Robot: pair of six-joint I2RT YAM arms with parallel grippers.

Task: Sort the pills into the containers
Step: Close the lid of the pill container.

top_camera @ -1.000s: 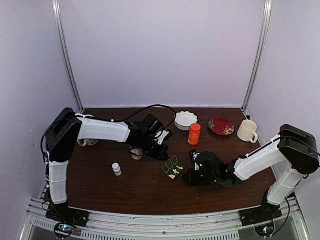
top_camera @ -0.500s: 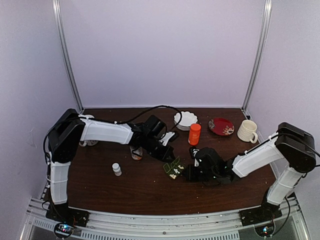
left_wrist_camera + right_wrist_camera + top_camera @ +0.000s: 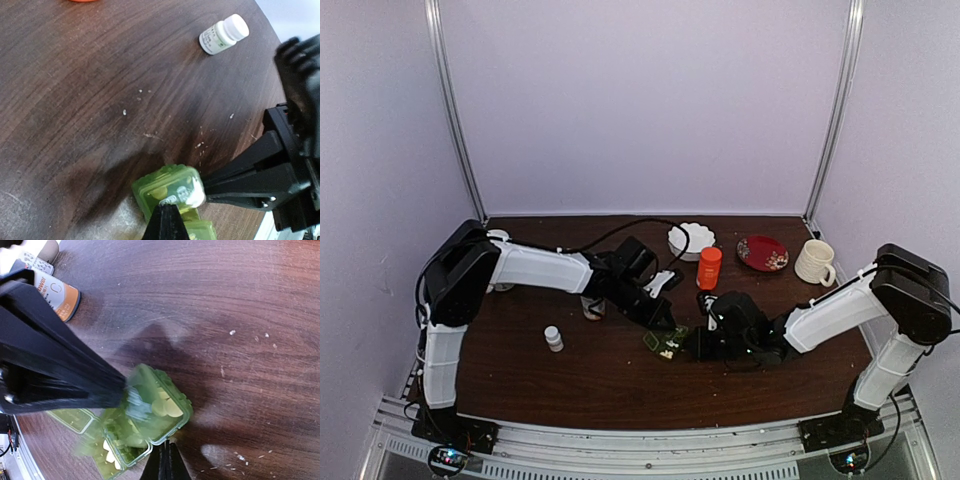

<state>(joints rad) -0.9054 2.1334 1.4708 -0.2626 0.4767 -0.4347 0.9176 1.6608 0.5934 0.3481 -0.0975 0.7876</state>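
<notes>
Where the left hand (image 3: 120,389) touches, the green box (image 3: 172,392) holds pills (image 3: 165,407).

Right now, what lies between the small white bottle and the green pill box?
Only bare table dotted with a few tiny whitish specks, as the left wrist view shows.

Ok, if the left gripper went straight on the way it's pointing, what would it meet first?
The green pill box: the left gripper seems to touch it or hover just above. Directly past it is the right gripper.
</notes>
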